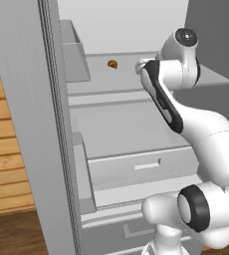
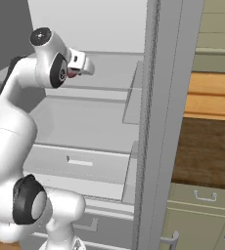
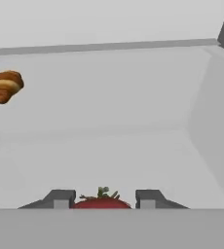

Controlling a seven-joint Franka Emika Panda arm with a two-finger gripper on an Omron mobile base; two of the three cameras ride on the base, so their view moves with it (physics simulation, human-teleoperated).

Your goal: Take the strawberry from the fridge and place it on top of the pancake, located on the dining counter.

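Two finger tips bracketing the strawberry (image 3: 102, 200) on a fridge (image 1: 57, 149) shelf, croissant (image 3: 6, 86) well apart to one side. Pincer (image 3: 104, 198) closing around the fruit; firm grip impossible to confirm. Best squeezed gently, then lifted straight off and withdrawn clear of the door.

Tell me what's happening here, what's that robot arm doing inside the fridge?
The white arm is reaching onto a shelf of the open fridge for the strawberry. The gripper has its jaws on either side of the fruit; whether they grip it cannot be told. A small orange-brown pastry sits apart on the same shelf.
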